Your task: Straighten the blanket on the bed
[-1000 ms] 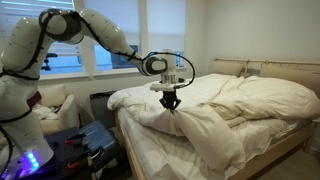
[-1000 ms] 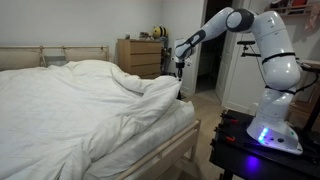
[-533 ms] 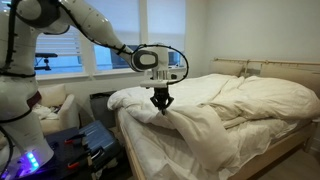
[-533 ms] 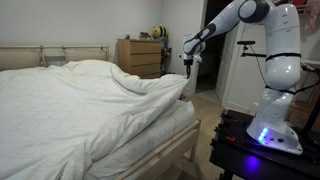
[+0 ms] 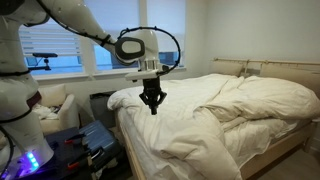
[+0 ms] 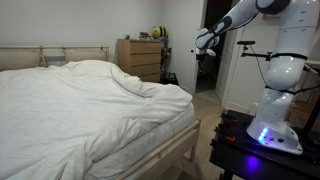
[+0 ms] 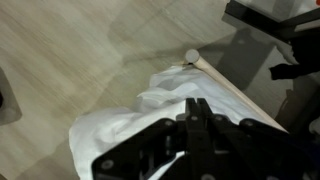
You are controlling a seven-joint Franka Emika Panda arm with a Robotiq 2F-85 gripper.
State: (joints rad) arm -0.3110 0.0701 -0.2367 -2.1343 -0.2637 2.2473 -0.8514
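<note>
Off-white blanket spread over bed, hand closed, empty, raised over its corner

Light-wood-framed double bed stands on pale wood-look floor. Directly on its white-sheeted mattress lies a puffy, wrinkled off-white duvet. It covers the top up to the headboard. The mattress side is exposed.

Text check: nothing legible.
No readable labels, brands, numbers or signs in any view.
</note>
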